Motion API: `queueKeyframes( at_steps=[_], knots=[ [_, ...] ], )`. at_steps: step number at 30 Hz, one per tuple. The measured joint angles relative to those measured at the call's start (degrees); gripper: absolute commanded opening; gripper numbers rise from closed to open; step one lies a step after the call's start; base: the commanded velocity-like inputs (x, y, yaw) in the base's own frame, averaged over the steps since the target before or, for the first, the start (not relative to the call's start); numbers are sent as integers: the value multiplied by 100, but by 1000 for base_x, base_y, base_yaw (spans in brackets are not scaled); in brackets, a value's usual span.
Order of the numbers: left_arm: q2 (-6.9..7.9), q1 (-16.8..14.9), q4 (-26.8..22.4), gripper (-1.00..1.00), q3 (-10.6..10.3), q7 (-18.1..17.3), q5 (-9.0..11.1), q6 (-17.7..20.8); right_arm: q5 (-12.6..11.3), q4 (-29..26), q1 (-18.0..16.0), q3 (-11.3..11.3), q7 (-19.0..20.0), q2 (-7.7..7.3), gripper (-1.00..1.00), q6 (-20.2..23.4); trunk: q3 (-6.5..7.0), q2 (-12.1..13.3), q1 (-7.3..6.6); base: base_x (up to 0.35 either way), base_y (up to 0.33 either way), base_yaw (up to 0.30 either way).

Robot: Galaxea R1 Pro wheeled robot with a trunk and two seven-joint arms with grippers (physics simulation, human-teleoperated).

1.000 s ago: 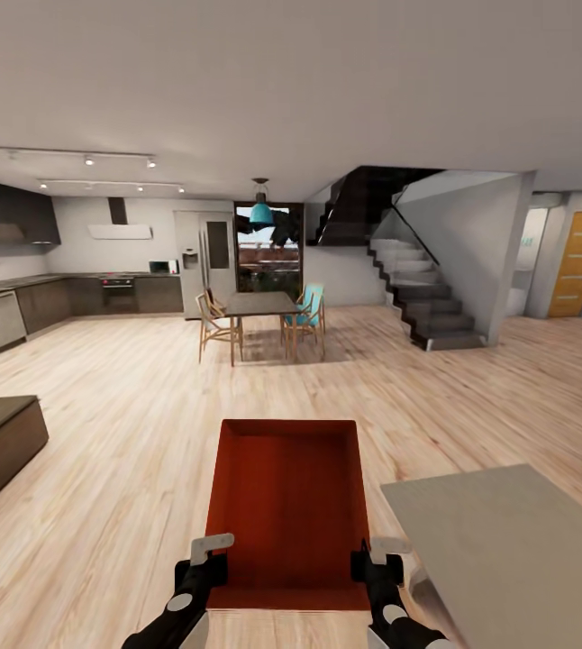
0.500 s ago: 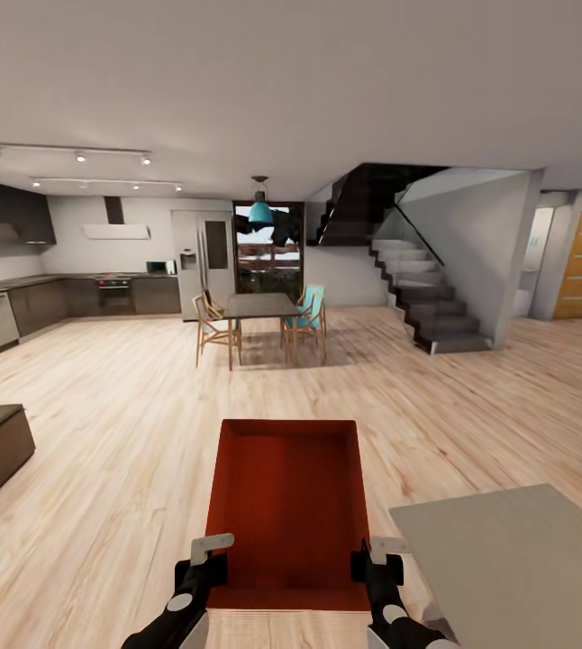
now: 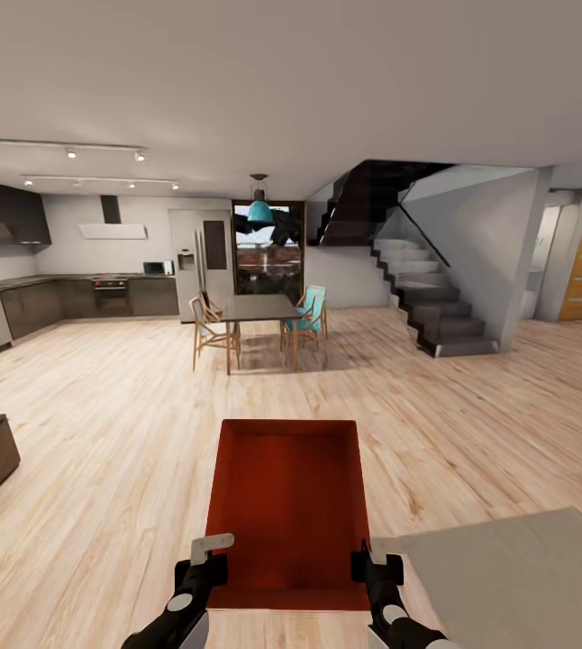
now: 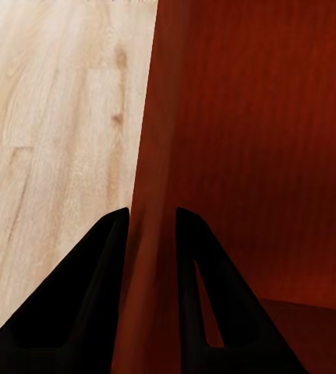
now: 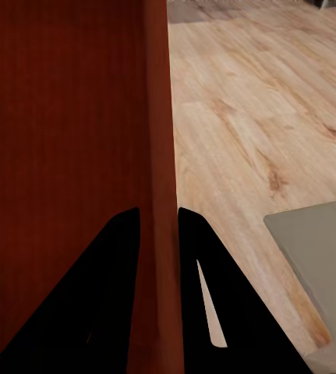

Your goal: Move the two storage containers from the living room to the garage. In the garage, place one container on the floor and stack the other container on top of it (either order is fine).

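An orange-red rectangular storage container [image 3: 287, 509] with thin straight walls is carried low in front of the robot, above the light wood-plank floor [image 3: 111, 424] of the open living area. Both arms reach forward from the bottom of the head view, roughly parallel, one at each near corner of the box. The left pincer [image 3: 203, 561] is closed on the container's left wall: in the left wrist view its two dark fingers [image 4: 86, 304] sit either side of that thin wall, pressed against it. The right pincer [image 3: 374, 563] grips the right wall the same way (its fingers [image 5: 97, 300] straddle the edge). Just beside the right arm lies a flat grey-beige slab-like surface [image 3: 516, 577]. Well ahead stand a dark dining table with wooden chairs [image 3: 257, 320] and a dark staircase [image 3: 426, 297].
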Motion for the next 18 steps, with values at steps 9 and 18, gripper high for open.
queueKeyframes(
  at_steps=[9, 18],
  knots=[
    [0, 0, 0, -100, 0, 0, 0, -2, 2, 0, 0, -1, 1, 0, -100, -1, 0, 0, 0, 322, 0, 0],
    [0, 0, 5, -100, 2, -1, 0, -1, 2, 3, 0, -1, -1, 0, -100, 1, 0, 0, 0, 322, 9, 0]
  ],
)
